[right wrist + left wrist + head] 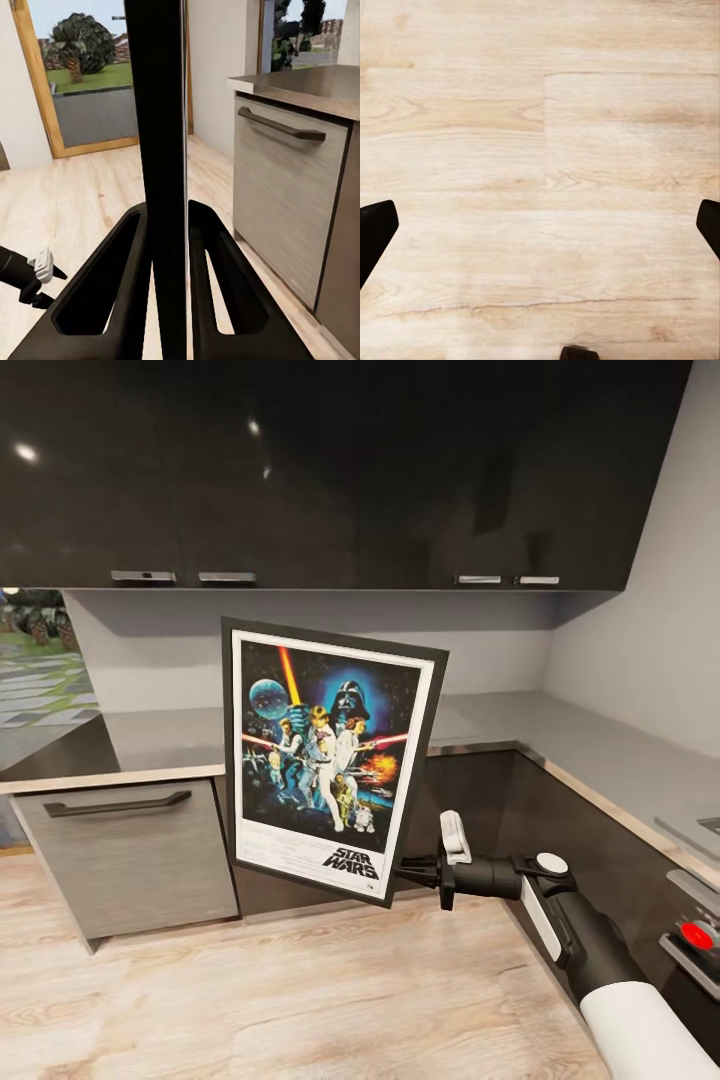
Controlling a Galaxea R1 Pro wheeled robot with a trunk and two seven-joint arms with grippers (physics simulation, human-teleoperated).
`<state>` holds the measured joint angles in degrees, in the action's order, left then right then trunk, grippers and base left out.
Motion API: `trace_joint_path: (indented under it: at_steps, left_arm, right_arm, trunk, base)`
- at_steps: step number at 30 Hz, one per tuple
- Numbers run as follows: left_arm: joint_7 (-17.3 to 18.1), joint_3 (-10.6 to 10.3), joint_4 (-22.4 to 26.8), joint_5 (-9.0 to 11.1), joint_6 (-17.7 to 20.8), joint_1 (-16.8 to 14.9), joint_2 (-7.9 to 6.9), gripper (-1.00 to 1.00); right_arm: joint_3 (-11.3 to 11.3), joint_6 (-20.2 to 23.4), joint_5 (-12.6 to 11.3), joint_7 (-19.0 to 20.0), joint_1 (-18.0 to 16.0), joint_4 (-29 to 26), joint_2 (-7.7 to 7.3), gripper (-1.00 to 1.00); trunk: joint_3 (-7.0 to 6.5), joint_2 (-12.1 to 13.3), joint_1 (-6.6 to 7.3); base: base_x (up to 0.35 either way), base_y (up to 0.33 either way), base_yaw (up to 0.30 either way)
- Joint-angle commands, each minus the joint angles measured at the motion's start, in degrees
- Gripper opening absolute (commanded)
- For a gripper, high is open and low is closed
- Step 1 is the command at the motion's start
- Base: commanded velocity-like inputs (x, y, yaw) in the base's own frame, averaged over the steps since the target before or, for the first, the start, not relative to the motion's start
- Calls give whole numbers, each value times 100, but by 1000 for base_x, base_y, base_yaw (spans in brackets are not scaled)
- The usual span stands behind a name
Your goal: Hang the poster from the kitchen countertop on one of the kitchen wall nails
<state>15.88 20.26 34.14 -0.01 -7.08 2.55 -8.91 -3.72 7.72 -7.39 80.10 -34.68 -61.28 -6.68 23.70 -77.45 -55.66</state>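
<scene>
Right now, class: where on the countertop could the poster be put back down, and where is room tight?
The grey kitchen countertop lies bare left of the poster, above the handled drawer, and its corner stretch under the black upper cabinets is bare too. Tightest is at the right edge, by the red knob. The right gripper holds the poster's lower corner.

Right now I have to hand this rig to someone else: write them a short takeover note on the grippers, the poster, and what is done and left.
Right gripper: shut on the poster, pinching its lower right edge; the right wrist view shows both fingers clamped on the frame edge-on.
Left gripper: open, holding nothing, pointing down at the wooden floor.
Poster: off the kitchen countertop, held roughly upright and slightly tilted in front of the base cabinets.
Done: pickup.
Left: find a wall nail, carry the poster over, hang it.
</scene>
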Motion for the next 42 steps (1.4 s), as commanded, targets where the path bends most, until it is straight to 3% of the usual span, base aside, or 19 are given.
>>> trace_joint_path:
  at_steps: [1, 35, 38, 42]
  left_arm:
    - [38, 22, 5, 0, -4, 0, 3, 100]
    - [38, 22, 5, -6, -4, 0, 3, 100]
    - [38, 22, 5, -5, -4, 0, 3, 100]
    - [38, 22, 5, -6, -4, 0, 3, 100]
  right_arm:
    - [-15, 81, -43, 15, -4, 2, -4, -100]
    - [13, 67, -41, 22, -4, 9, -15, -100]
    - [54, 67, -38, 23, -4, 18, -64, -100]
    - [86, 80, -53, 23, -4, 30, -306, -100]
  trunk:
    - [-11, 38, 22]
    - [-619, 1402, 769]
    - [-673, 1522, 835]
    - [-745, 1683, 923]
  base:
    - [0, 0, 0]
    - [0, 0, 0]
    - [0, 0, 0]
    - [0, 0, 0]
